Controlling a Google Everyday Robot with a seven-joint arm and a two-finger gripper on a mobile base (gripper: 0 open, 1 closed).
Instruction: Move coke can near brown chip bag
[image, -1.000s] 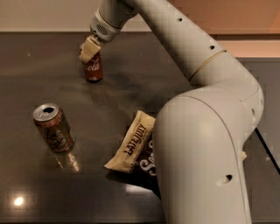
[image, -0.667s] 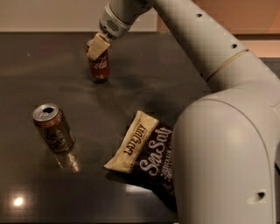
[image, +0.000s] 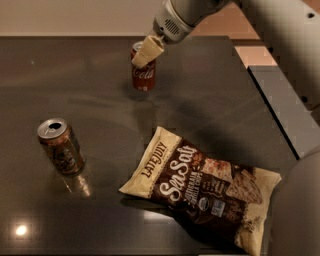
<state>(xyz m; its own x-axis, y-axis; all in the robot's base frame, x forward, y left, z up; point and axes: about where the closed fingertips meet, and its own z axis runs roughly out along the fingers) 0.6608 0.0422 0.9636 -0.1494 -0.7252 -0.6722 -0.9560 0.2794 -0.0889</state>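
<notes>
The coke can (image: 144, 76), red with white script, stands upright at the far middle of the dark table (image: 75, 90). My gripper (image: 143, 53) comes down from the upper right and is shut on the can's top; one cream finger (image: 147, 50) covers the front of its rim. I cannot tell whether the can rests on the table or hangs just above it. The brown chip bag (image: 200, 192) lies flat at the near right, a good way in front of the can and slightly to its right.
A brownish-orange can (image: 61, 146) with an open silver top stands at the near left. The table's right edge (image: 272, 105) runs diagonally, with a grey surface (image: 292, 110) beyond it. My arm's large white body (image: 300, 210) shows only along the right edge.
The gripper has carried the coke can to the right along the far side of the table. The arm has swung out of the foreground, uncovering the whole chip bag. The brownish-orange can has not moved.
</notes>
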